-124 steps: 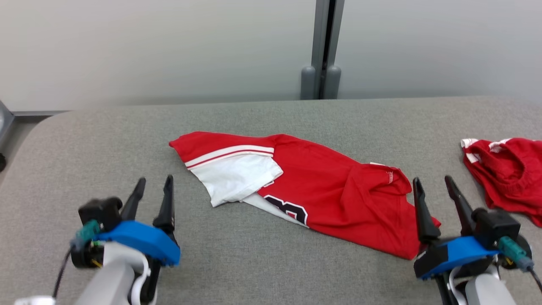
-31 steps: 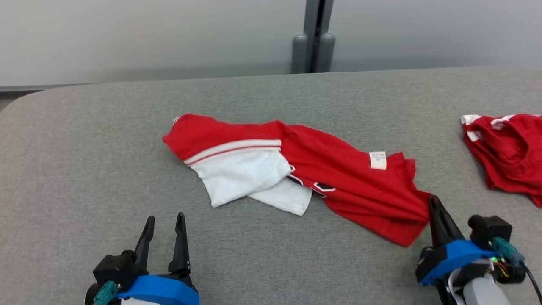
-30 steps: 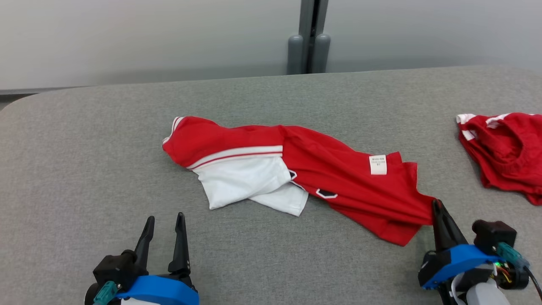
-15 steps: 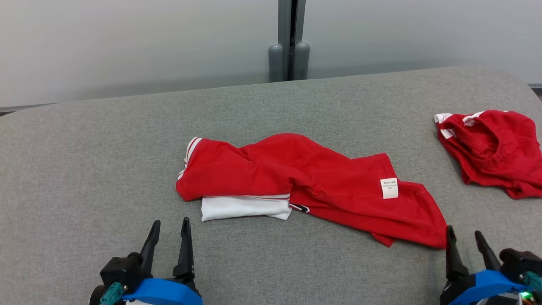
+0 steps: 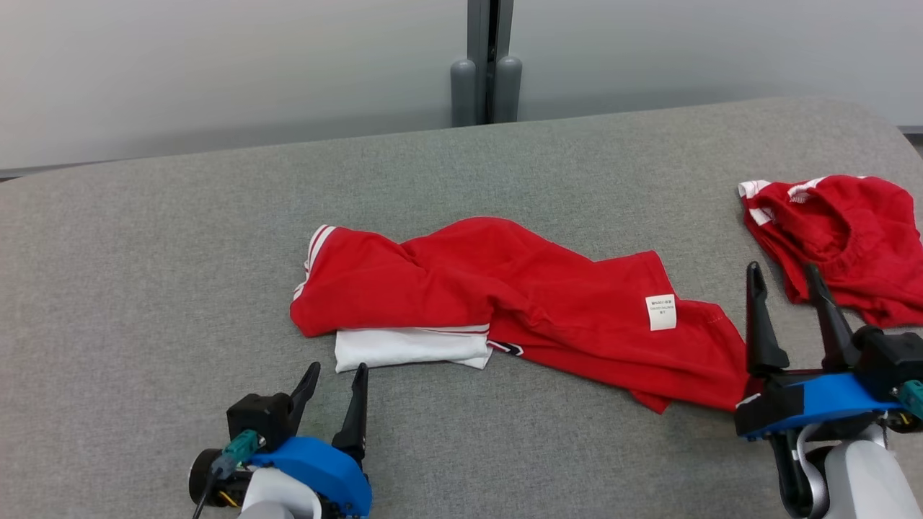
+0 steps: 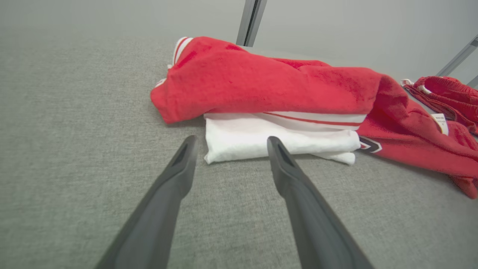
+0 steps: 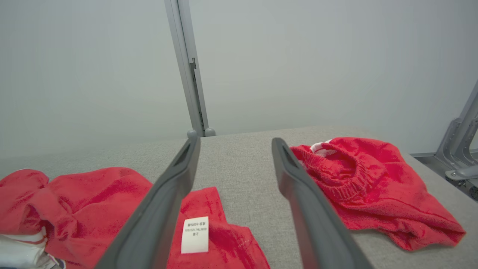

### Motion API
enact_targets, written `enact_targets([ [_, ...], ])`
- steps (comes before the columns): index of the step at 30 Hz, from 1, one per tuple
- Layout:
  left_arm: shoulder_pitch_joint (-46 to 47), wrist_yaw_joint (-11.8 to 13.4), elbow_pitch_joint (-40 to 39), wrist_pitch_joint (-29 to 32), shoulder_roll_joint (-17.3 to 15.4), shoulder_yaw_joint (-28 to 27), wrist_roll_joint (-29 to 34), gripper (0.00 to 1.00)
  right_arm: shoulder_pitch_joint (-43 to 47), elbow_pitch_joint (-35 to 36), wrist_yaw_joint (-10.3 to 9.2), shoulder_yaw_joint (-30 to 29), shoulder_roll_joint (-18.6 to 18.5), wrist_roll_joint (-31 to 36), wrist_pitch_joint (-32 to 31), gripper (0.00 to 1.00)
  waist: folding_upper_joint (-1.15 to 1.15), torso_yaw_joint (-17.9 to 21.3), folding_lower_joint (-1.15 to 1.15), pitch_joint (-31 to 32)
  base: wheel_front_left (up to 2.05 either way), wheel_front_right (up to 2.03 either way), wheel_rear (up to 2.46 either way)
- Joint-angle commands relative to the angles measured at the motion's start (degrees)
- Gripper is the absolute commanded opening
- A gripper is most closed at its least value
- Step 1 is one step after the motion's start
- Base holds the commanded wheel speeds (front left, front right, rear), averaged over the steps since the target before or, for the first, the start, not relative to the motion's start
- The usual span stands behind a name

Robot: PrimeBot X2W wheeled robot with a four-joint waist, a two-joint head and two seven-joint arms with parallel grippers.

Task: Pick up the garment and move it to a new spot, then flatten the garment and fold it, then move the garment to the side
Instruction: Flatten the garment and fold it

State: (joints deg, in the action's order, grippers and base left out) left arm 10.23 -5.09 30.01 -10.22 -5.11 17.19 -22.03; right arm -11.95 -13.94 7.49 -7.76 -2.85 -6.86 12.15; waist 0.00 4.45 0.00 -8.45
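A crumpled red-and-white jersey [image 5: 505, 303] lies across the centre of the head view on a grey fabric-covered table [image 5: 144, 288]. Its white care label [image 5: 661, 312] faces up near its right end, and a white panel shows beneath its lower left edge. At lower left, the left gripper [image 5: 337, 369] points at that white panel, fingers spread and empty. At lower right, the right gripper [image 5: 782, 268], fingers spread and holding nothing, stands between the jersey's right end and red shorts [image 5: 836, 231] bunched at the right edge.
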Motion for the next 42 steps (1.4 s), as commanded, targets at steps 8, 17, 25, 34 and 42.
enact_targets([
  [8, 7.40, -0.61, 9.33, 1.03, -0.43, -0.28, -0.74, 1.00, -2.16, 1.11, 0.00, 3.39, -0.09, -1.68, -0.31, 1.00, 0.00, 1.46, 0.00, -2.66, 0.00, 0.00, 0.00],
  [17, 10.37, -2.06, 12.49, -3.45, 0.75, 2.99, -1.84, 0.00, -1.13, 0.24, 0.00, 1.13, -0.09, -0.50, 0.40, 1.00, 0.00, -0.06, 0.00, -2.31, 0.00, 0.00, 0.00],
  [25, 4.93, -0.79, 1.57, -4.93, -1.06, 1.69, -0.74, 0.00, 0.80, -0.73, 0.00, -4.02, -0.09, 0.33, 0.93, 1.00, 0.00, -5.30, 0.00, 0.14, 0.00, 0.00, 0.00],
  [34, -9.95, 4.73, -15.70, 0.32, -6.14, -0.42, -1.40, 0.00, 2.42, -1.99, 0.00, -10.43, -0.10, 1.66, 1.57, 1.00, 0.00, -10.40, 0.00, 0.98, 0.00, 0.00, 0.00],
  [42, -17.85, 8.15, -18.01, 3.11, -8.39, -3.69, -4.14, 0.00, 1.72, -2.00, 0.00, -13.45, -0.10, 2.70, 1.98, 1.00, 0.00, -10.43, 0.00, 0.70, 0.00, 0.00, 0.00],
])
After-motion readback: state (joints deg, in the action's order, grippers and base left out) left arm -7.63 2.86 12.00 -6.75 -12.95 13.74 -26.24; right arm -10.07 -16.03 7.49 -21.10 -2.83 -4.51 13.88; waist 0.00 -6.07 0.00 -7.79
